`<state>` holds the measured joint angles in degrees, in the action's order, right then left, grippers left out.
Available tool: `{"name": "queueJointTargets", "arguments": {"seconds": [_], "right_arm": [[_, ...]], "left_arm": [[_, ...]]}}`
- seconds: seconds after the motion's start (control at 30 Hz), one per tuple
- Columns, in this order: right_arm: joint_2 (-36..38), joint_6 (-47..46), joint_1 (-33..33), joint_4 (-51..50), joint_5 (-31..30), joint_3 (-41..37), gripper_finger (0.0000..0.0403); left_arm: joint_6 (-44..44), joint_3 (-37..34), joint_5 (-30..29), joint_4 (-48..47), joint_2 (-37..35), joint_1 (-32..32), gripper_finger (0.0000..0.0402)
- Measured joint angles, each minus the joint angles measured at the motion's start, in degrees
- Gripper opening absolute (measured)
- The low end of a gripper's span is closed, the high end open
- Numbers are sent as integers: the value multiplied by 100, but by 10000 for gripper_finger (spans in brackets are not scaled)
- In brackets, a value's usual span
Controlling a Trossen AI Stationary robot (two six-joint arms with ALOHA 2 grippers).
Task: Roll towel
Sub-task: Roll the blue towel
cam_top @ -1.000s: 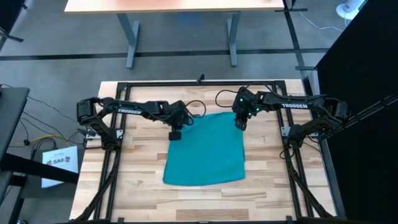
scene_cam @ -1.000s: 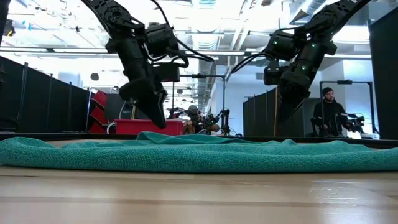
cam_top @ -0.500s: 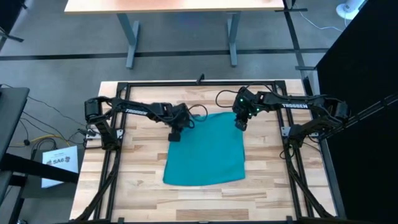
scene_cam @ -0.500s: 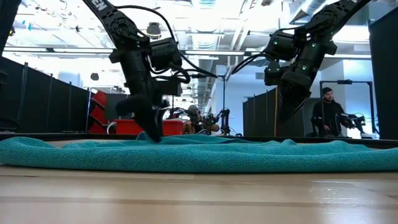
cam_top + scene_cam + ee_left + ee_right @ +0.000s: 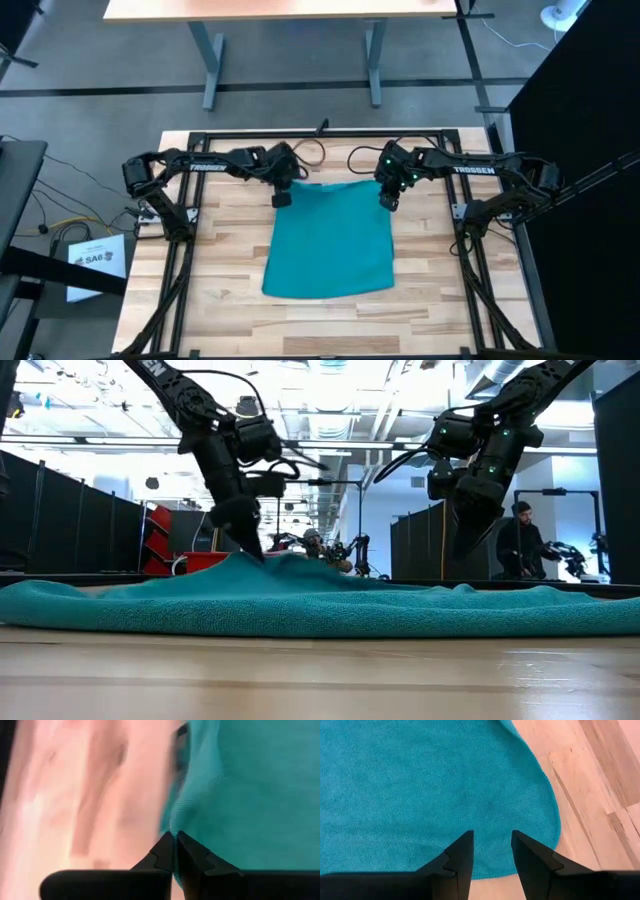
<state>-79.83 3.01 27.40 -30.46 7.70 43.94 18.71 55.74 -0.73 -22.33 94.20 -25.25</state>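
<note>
The teal towel (image 5: 330, 240) lies spread flat on the wooden table, with a low ridge showing in the low view (image 5: 320, 610). My left gripper (image 5: 282, 199) is at the towel's far left corner and is shut on it (image 5: 175, 840). My right gripper (image 5: 388, 204) hovers open just above the towel's far right corner (image 5: 540, 795), its two fingers (image 5: 460, 855) over the cloth and touching nothing. In the low view the right gripper (image 5: 462, 550) stands clear above the towel. My left gripper pinches the towel's left edge at its far corner (image 5: 176, 827) between its two shut fingers. The fingers come from above, slanting down. The gripped corner (image 5: 250, 558) is raised a little off the table, and the cloth slopes down from it to the rest, which lies flat.
A black metal frame (image 5: 200, 140) runs around the table, with a looped cable (image 5: 315, 152) at the far edge. Bare wood (image 5: 230, 270) shows left, right and near of the towel. A person (image 5: 525, 540) stands in the room behind.
My left gripper has come down onto the towel's far left corner, taken hold and moved toward the table's far edge and a little up. That corner has been drawn out toward the far edge and lifted, while the rest of the towel has stayed flat.
</note>
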Motion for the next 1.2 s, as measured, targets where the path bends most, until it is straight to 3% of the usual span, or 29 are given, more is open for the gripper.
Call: {"name": "queueJointTargets", "arguments": {"seconds": [0.2,0.4,0.57,0.63,0.77,0.9,1.03,1.2], "right_arm": [[1,-1,0,0,0,0,121],[0,138,0,111,57,0,124],[2,235,-3,340,575,0,136],[0,290,-132,365,1119,0,139],[4,408,-807,-27,1484,2,134],[4,238,-1829,-451,1405,-20,121],[4,-708,-2635,-697,995,-73,117],[98,-2209,-3382,-429,903,-358,118]], "left_arm": [[-334,-48,58,120,41,-371,6],[-340,-48,562,35,41,-398,23],[-460,62,698,-224,-9,-316,70],[-465,281,774,-829,-110,-170,89],[-280,546,978,-1823,-407,336,106],[-800,490,980,-2309,-576,1134,103],[-1689,279,979,-2326,-571,1902,99],[-2796,-123,973,-1985,-648,2665,98]]}}
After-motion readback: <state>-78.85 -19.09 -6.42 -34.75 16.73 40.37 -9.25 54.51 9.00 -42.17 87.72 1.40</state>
